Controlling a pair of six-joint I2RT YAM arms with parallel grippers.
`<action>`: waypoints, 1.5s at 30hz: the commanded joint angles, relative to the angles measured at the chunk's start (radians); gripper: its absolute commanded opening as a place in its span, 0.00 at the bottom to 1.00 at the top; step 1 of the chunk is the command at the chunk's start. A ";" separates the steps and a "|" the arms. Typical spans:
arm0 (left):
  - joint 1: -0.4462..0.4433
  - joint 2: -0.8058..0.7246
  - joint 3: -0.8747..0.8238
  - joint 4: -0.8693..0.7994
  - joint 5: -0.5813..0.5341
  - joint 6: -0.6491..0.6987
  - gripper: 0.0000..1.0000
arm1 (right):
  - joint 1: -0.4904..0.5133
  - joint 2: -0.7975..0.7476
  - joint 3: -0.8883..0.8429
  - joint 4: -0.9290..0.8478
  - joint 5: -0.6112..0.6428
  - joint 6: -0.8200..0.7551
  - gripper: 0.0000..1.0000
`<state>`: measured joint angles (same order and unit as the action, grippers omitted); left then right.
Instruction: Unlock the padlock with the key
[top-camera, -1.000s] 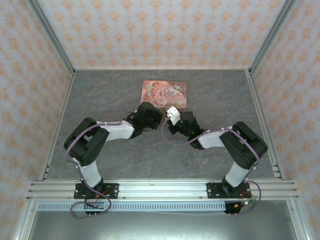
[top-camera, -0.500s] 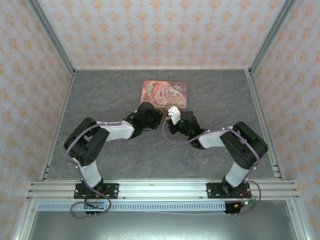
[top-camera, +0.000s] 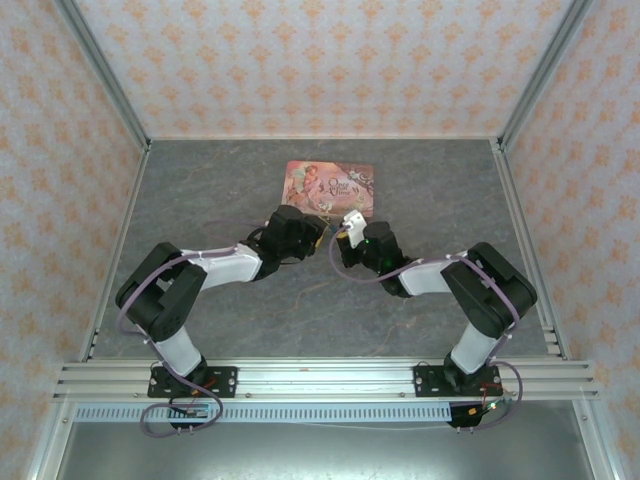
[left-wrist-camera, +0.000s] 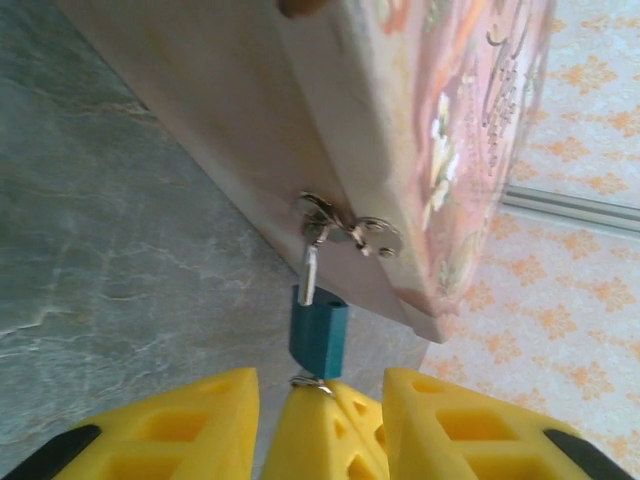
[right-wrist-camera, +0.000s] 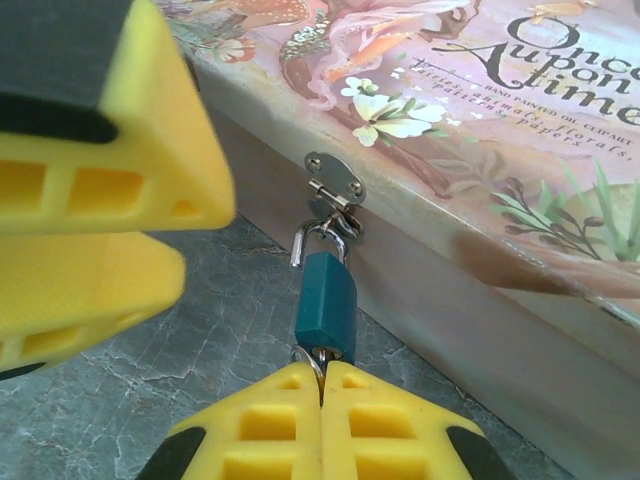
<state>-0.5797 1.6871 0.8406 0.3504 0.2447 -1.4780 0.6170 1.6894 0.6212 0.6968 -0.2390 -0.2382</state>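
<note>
Top external: both arms meet at the near edge of the pink illustrated tin box (top-camera: 329, 187) on the grey marbled tabletop (top-camera: 200, 200), with the left end effector (top-camera: 312, 225) and right end effector (top-camera: 338, 232) almost nose to nose.

Left wrist: the yellow fingers (left-wrist-camera: 210, 425) are spread apart and grip nothing. They flank the tiny teal padlock (left-wrist-camera: 319, 335), which hangs from the tin's silvery hasp (left-wrist-camera: 375, 236).

Right wrist: the jaws are pressed together, pinching the small silvery key (right-wrist-camera: 318, 356) at the padlock's base. One leg of the thin silvery shackle (right-wrist-camera: 298, 247) ends free beside the body.
</note>
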 joint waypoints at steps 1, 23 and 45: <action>0.018 -0.077 -0.012 -0.063 -0.050 0.062 0.40 | -0.030 -0.026 -0.019 0.001 -0.042 0.121 0.00; 0.165 -0.291 -0.010 -0.350 -0.128 0.266 0.66 | -0.215 0.096 0.005 0.074 -0.378 0.858 0.00; 0.276 0.006 0.309 -0.461 0.038 0.538 0.86 | -0.304 0.011 -0.001 -0.030 -0.427 0.881 0.44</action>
<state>-0.3176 1.6638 1.0889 -0.0498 0.2447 -1.0283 0.3275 1.7691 0.6205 0.7139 -0.6628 0.7086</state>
